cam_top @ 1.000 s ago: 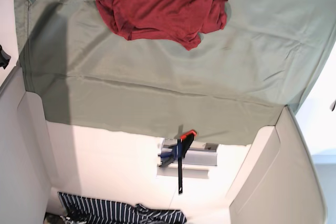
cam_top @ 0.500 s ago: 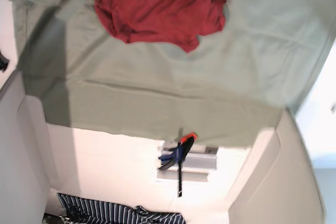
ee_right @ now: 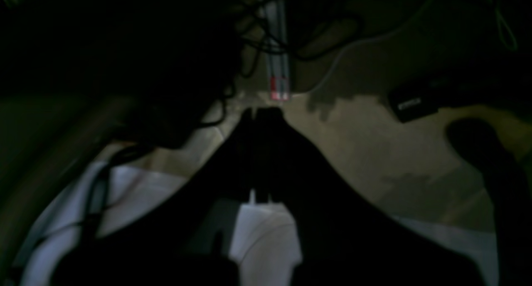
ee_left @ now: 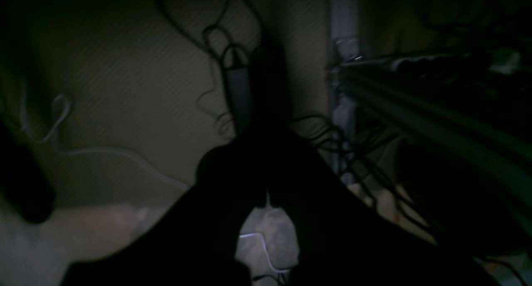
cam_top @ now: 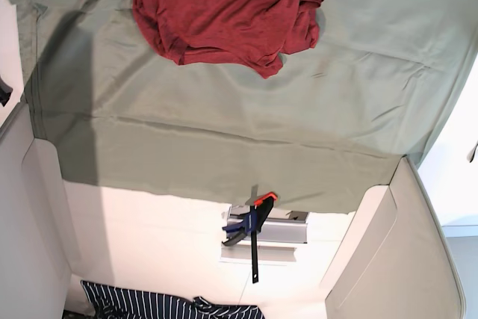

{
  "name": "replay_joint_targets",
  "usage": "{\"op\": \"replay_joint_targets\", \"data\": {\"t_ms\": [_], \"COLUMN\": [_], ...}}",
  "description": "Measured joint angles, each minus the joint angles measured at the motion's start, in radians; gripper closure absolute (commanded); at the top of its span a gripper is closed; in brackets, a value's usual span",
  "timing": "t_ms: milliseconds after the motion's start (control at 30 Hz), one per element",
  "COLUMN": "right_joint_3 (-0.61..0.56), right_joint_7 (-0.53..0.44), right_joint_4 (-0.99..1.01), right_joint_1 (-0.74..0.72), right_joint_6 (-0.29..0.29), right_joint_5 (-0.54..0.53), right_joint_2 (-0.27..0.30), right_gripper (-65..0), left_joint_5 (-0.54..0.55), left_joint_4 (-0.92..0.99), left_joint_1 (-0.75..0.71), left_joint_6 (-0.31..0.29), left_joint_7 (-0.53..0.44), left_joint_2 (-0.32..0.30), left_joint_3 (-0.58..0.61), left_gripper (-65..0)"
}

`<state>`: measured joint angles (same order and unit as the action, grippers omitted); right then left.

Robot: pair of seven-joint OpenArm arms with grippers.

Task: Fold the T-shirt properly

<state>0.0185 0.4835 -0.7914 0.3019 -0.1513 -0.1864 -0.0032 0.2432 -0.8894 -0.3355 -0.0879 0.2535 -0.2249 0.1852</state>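
Left wrist view: very dim. The left gripper (ee_left: 268,57) is a black silhouette, its two fingers pressed together into one narrow column with nothing between them. Behind it lie tangled cables (ee_left: 216,111), a pale cord (ee_left: 104,151) and an upright metal post (ee_left: 343,70).

Right wrist view: equally dark. The right gripper (ee_right: 259,111) has its fingers closed against each other, only a hairline seam showing, and holds nothing. Beyond the tips runs a metal rail (ee_right: 277,70) with a red mark, and a black box (ee_right: 411,103) lies off to the right.

Base view: sharp now, where half a second ago it was smeared, and the whole scene sits slightly shifted in frame (the clamp a touch lower). The red T-shirt (cam_top: 224,13) lies crumpled at the top middle of the green cloth (cam_top: 224,140), in the same heap as before. Below the cloth's edge an orange-and-blue clamp (cam_top: 254,225) grips a metal bracket (cam_top: 284,225). A navy striped garment (cam_top: 164,305) lies at the bottom edge
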Motion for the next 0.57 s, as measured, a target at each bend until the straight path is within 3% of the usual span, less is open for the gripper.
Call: {"op": "replay_joint_targets", "data": {"t_ms": [233, 333, 433, 533, 567], "right_joint_3": [0.001, 0.001, 0.001, 0.001, 0.001], "right_joint_7": [0.0, 0.0, 0.0, 0.0, 0.0], "right_joint_4": [-0.074, -0.079, -0.079, -0.079, -0.079], "right_joint_1": [-0.011, -0.008, -0.008, -0.008, -0.008], "right_joint_6": [0.004, 0.014, 0.014, 0.014, 0.013], "right_joint_5": [0.004, 0.003, 0.003, 0.003, 0.003], "right_joint_2": [-0.053, -0.053, -0.053, -0.053, -0.053], "right_gripper": [0.0, 0.0, 0.0, 0.0, 0.0], "left_joint_5": [0.0, 0.0, 0.0, 0.003, 0.002], "left_joint_4": [0.002, 0.002, 0.004, 0.006, 0.018], "left_joint_1": [-0.002, -0.003, -0.006, -0.008, -0.008], "left_joint_6": [0.006, 0.005, 0.006, 0.004, 0.006], "left_joint_7": [-0.005, -0.079, -0.279, -0.603, -0.657], "left_joint_2": [-0.005, -0.005, -0.006, -0.005, -0.002], "left_joint_3": [0.0, 0.0, 0.0, 0.0, 0.002], "left_gripper": [0.0, 0.0, 0.0, 0.0, 0.0]}}
